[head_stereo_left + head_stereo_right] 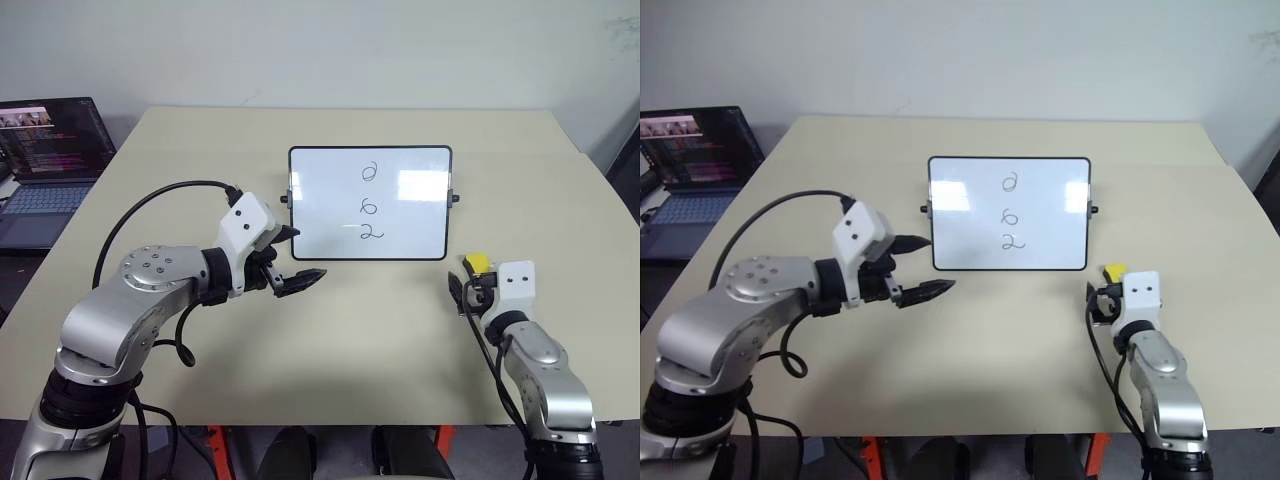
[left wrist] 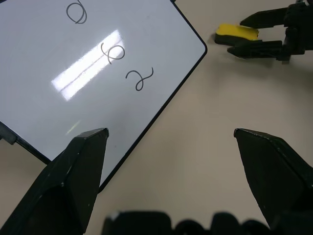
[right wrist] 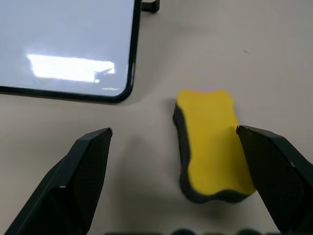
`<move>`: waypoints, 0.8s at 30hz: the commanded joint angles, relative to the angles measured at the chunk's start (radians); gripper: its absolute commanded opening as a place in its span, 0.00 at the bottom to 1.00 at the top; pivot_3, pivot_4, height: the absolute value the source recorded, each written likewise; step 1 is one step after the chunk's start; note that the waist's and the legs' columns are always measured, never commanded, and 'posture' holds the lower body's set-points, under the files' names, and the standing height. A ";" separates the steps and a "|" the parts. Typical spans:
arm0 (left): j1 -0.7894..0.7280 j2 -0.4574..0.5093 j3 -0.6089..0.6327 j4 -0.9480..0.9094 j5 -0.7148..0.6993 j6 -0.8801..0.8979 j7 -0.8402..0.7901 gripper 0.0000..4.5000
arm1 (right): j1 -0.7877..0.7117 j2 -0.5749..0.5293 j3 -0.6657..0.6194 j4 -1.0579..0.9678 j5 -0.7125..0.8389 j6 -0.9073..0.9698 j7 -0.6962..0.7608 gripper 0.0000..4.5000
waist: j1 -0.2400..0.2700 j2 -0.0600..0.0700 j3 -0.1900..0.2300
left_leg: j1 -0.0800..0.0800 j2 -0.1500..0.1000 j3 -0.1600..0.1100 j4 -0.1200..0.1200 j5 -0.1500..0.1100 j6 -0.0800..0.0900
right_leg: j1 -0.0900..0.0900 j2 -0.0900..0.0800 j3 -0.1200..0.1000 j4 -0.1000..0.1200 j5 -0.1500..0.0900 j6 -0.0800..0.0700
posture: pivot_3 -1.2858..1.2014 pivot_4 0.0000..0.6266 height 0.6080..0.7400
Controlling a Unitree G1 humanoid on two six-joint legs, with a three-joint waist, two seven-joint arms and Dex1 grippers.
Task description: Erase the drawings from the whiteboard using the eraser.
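The right gripper, fingers spread wide, straddles the small yellow oblong eraser lying on the beige table. The left gripper, also spread and holding nothing, hovers beside the glossy black-framed whiteboard bearing three black marker drawings.

The whiteboard lies mid-counter; the eraser is at its five o'clock, the laptop at nine o'clock.

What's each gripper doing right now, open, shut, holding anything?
Left gripper: open, empty, near the whiteboard.
Right gripper: open, fingers either side of the yellow eraser, not gripping it.
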 commanded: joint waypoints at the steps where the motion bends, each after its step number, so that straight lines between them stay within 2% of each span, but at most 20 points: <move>1: 0.008 0.015 0.012 -0.018 0.011 -0.029 -0.003 1.00 | -0.049 -0.017 -0.041 0.014 0.031 0.035 0.007 0.99 | 0.000 0.000 0.000 | 0.000 0.000 0.000 0.000 0.000 0.000 | 0.000 0.000 0.000 0.000 0.000 0.000 | 0.52 0.24 1.00; 14: 0.034 0.014 0.021 -0.028 0.018 -0.041 -0.001 1.00 | -0.157 0.052 -0.131 -0.037 0.137 0.308 -0.083 0.99 | -0.001 0.000 0.000 | 0.000 0.000 0.000 0.000 0.000 0.000 | 0.000 0.000 0.000 0.001 0.000 0.000 | 0.52 0.24 1.00; 24: 0.026 0.013 0.022 -0.020 0.022 -0.052 -0.007 1.00 | -0.170 0.053 -0.136 -0.075 0.161 0.375 -0.115 0.99 | -0.001 0.000 0.000 | 0.000 0.000 0.000 0.000 0.000 0.000 | 0.000 0.000 0.000 0.000 0.000 0.000 | 0.52 0.24 1.00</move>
